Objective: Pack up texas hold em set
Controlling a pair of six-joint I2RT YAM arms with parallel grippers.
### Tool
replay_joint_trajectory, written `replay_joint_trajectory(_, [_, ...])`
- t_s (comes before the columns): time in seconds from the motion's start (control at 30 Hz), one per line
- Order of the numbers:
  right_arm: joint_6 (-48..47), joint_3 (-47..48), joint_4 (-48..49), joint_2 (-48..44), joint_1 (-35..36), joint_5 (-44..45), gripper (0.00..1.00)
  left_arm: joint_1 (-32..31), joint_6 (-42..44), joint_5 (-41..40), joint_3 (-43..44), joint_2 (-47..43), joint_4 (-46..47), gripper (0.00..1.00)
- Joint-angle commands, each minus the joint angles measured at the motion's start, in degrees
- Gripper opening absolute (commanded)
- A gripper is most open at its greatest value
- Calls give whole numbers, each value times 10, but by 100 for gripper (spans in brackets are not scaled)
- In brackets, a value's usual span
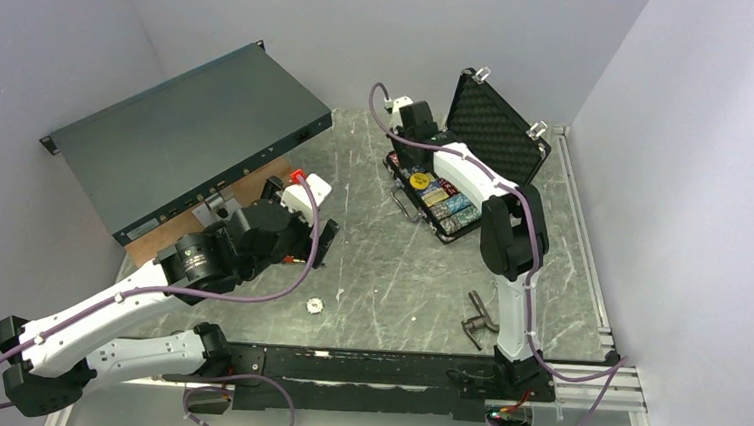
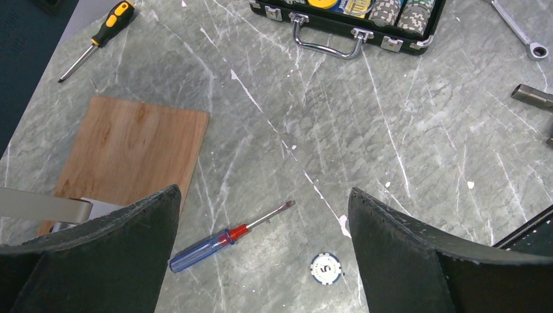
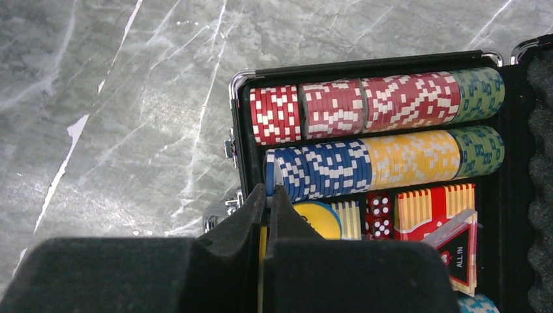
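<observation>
The left gripper (image 2: 264, 192) held its jaws wide apart over the bench (image 2: 391, 130) near a loose chip (image 2: 325, 268), likely to collect it. The right gripper (image 3: 269, 195), jaws together, hovered over the open case (image 3: 365, 63), far right.

Robotics lab bench: bare pale walls (image 1: 659, 143), marbled tabletop (image 1: 389, 274), aluminium rail (image 1: 596, 397) at the edge

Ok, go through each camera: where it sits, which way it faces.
Top external: high behind the arm bases, looking down on the table; left arm and right arm show.
Left wrist: on the left arm, looking across the table toward the briefcase; the open left gripper frames the bottom.
Right wrist: over the briefcase, looking down at the chip rows; the shut right gripper fills the bottom.
Shared: top external and left wrist both show the loose chip and briefcase.
</observation>
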Motion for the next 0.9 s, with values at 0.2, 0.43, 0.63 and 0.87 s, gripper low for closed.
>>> replay_joint_trajectory(0.2, [-34, 24, -8, 20, -1, -11, 0, 1, 1, -10, 5, 3, 19, 99])
replay_joint_trajectory(0.43, [-34, 38, -23, 33, -1, -5, 8, 2, 2, -14, 3, 4, 20, 99])
replay_joint_trajectory(0.63, [-25, 58, -34, 26, 7, 22, 34, 3, 2, -11, 4, 13, 21, 99])
replay_joint_trajectory(0.87, [59, 20, -54, -51, 11, 17, 45, 3, -2, -7, 0, 26, 22, 99])
